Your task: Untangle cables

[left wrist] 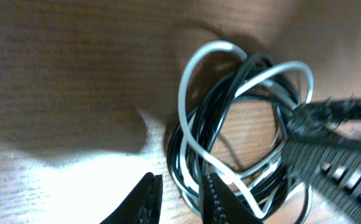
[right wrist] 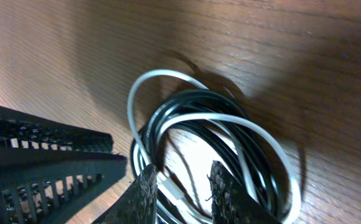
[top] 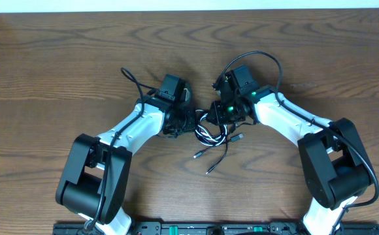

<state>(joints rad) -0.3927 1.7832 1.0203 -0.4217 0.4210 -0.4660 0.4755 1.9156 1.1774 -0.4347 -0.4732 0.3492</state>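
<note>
Coiling on wood-grain table [top: 59, 65], cables [top: 209, 130], plug ends [top: 208, 171] trailing toward robot, left gripper [left wrist: 180, 186] barely parted, empty, right gripper [right wrist: 183, 177] parted astride them

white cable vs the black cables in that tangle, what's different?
Colour: the white cable is pale, the black cables dark.
Count: one white cable, several black cables.
Pose: the white cable's loops swing wider; the black cables coil tighter inside.
Both are thin and tangled into one bundle.
</note>
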